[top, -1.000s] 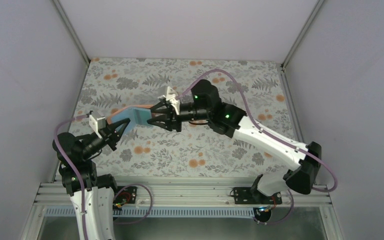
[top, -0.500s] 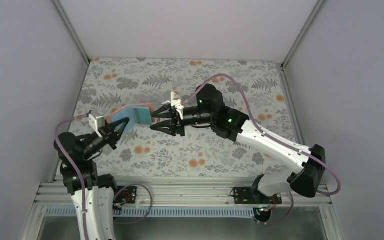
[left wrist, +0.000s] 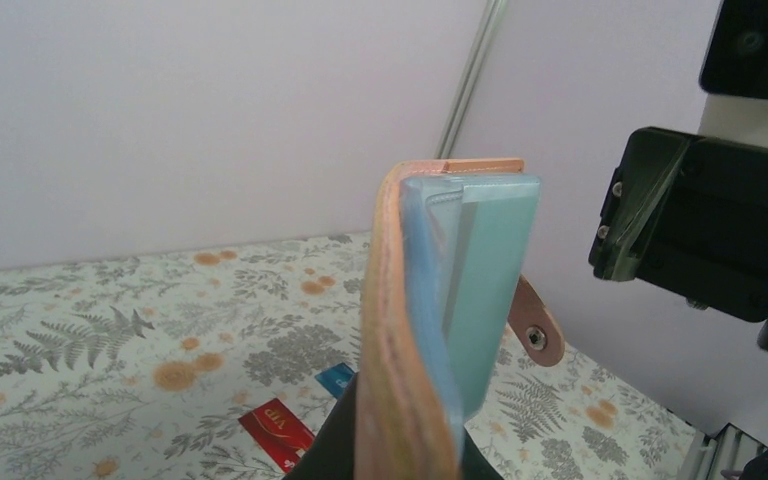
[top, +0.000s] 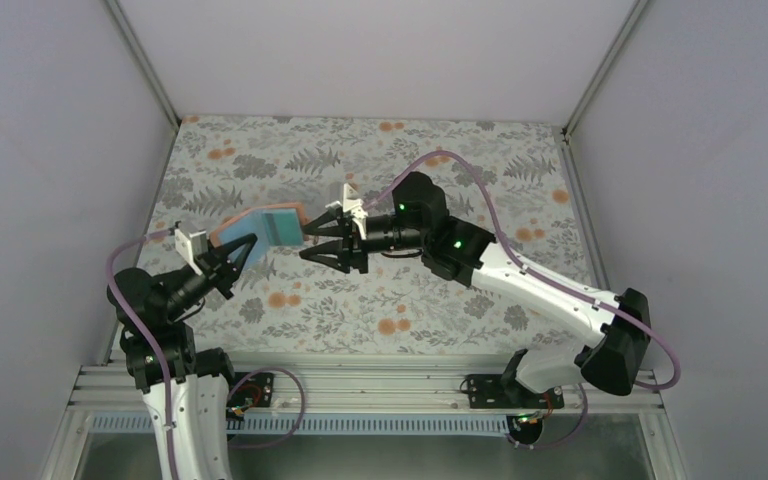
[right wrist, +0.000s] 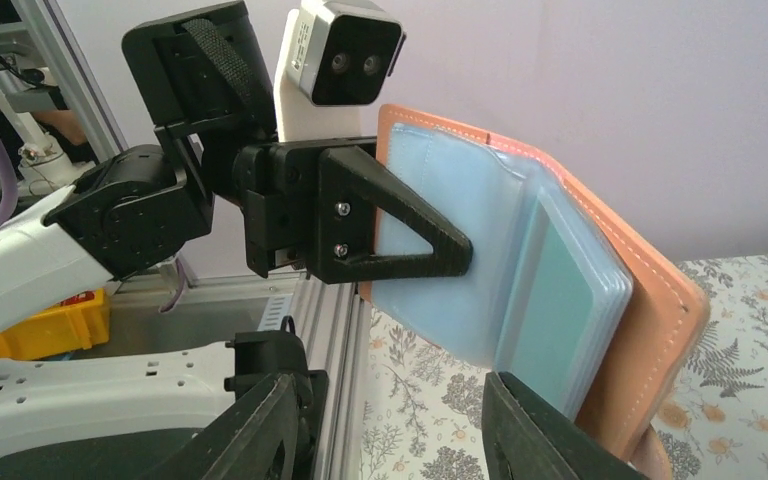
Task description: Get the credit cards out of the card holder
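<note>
My left gripper [top: 243, 247] is shut on the card holder [top: 268, 224] and holds it open above the table's left side. The holder is reddish-brown outside and light blue inside [right wrist: 440, 270]. A teal green card [right wrist: 560, 310] sits in its pocket and also shows in the left wrist view [left wrist: 490, 270]. My right gripper [top: 318, 240] is open and empty just right of the holder, its jaws spread below the holder's lower edge [right wrist: 400, 430]. A red card [left wrist: 275, 430] and a blue card [left wrist: 338, 378] lie flat on the table under the holder.
The floral tablecloth [top: 440, 300] covers the table. White walls and metal frame posts [top: 140, 60] close in the sides and back. The left arm's wrist camera [right wrist: 345, 55] sits close in front of my right gripper.
My right gripper has barely moved and stands open. The left gripper still holds the holder.
</note>
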